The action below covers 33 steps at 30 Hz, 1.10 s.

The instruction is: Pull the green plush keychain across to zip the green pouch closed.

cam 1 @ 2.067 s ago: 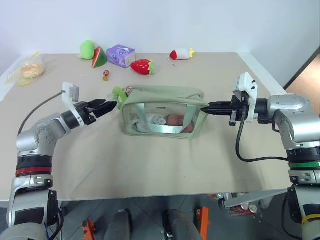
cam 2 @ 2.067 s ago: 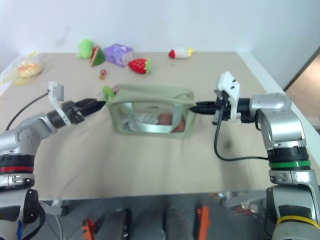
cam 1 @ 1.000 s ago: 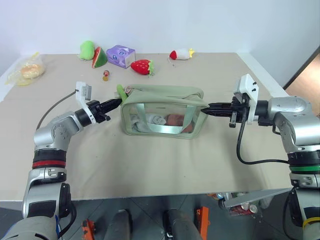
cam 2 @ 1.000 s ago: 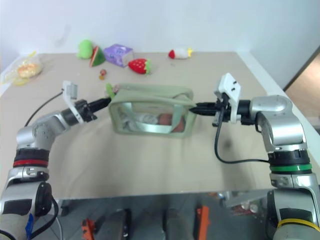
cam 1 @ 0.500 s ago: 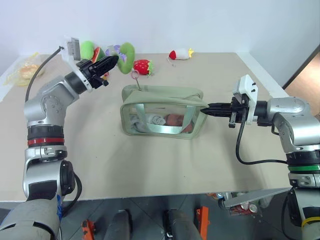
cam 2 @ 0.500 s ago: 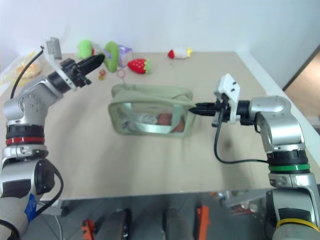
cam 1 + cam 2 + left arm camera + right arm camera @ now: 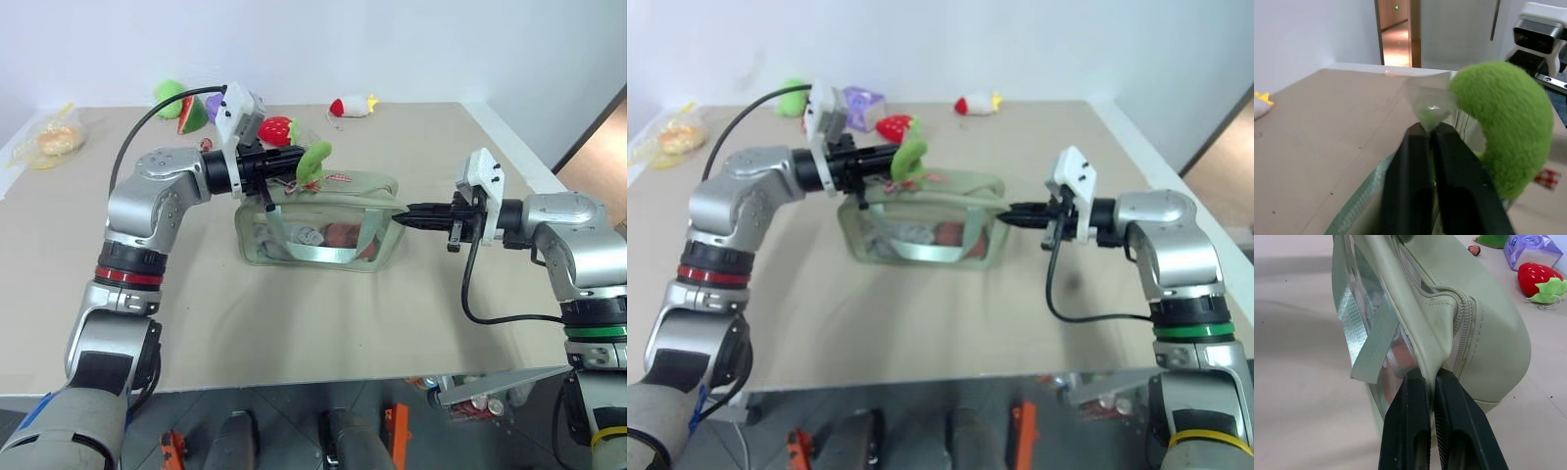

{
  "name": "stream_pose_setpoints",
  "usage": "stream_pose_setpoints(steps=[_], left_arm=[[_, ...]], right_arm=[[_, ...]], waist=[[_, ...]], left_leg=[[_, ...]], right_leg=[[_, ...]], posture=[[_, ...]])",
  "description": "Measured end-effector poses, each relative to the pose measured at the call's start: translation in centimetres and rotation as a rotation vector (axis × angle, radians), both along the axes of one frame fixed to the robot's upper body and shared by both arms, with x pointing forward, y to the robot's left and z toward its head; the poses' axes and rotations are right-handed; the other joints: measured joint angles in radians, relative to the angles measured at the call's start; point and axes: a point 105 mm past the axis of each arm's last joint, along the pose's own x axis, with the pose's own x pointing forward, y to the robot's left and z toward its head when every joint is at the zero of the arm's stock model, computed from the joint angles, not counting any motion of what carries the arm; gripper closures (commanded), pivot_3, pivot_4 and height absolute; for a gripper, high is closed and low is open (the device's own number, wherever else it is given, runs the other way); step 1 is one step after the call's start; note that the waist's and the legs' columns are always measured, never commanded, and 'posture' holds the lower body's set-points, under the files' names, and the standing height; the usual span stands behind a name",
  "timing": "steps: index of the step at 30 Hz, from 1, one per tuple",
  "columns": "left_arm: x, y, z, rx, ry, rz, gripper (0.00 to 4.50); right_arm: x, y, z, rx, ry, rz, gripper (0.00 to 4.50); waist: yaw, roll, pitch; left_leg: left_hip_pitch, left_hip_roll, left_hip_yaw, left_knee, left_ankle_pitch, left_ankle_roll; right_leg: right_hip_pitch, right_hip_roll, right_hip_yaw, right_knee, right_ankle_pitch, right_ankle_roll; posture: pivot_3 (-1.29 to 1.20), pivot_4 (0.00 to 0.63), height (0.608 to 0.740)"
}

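We see the green pouch lying mid-worktop, its clear side panel facing us. At its 3 o'clock end our right pincer is clamped tight on the pouch's end fabric. Above the pouch's top, toward 11 o'clock, our left pincer pinches a clear tab between nearly closed fingers, and the green plush keychain hangs at their tips, raised over the zip line. Farther off, at 12 o'clock, lie a red plush strawberry and a purple box.
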Motion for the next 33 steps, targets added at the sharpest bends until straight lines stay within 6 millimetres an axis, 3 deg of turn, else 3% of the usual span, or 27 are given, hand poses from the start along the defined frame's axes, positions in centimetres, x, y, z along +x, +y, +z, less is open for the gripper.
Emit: stream_pose_setpoints(steps=[6,14,25,33], left_arm=[[1.6,1.0,0.2,-0.004,0.014,0.087,1.17],[2.3,2.8,0.5,0.02,0.0,0.162,1.17],[-0.1,7.8,-0.2,0.285,-0.064,0.159,1.17],[-0.5,8.2,0.0,0.322,-0.072,0.149,1.17]], right_arm=[[0.0,0.0,0.0,0.006,0.006,-0.003,4.5],[0.0,0.0,0.0,0.01,0.008,-0.002,4.5],[0.0,0.3,0.1,0.014,0.005,0.007,4.5],[0.0,0.4,0.2,0.016,0.003,0.01,4.5]], waist=[[0.0,0.0,0.0],[0.0,0.0,0.0],[-0.006,0.0,0.0],[-0.007,0.0,0.0]], left_leg=[[0.0,0.0,0.0,0.0,0.0,0.0],[0.0,0.0,0.0,0.0,0.0,0.0],[-0.001,0.0,0.0,-0.001,0.0,0.0],[-0.001,0.0,0.001,-0.001,0.0,0.0]], right_leg=[[0.0,0.0,0.0,0.0,0.0,0.0],[0.0,0.0,0.0,0.0,0.0,0.0],[-0.001,0.0,0.0,0.0,0.0,0.0],[-0.001,0.0,0.0,0.0,0.0,-0.001]], posture=[[0.0,0.15,0.74],[0.0,0.15,0.74],[0.0,0.15,0.74],[0.0,0.15,0.74]])
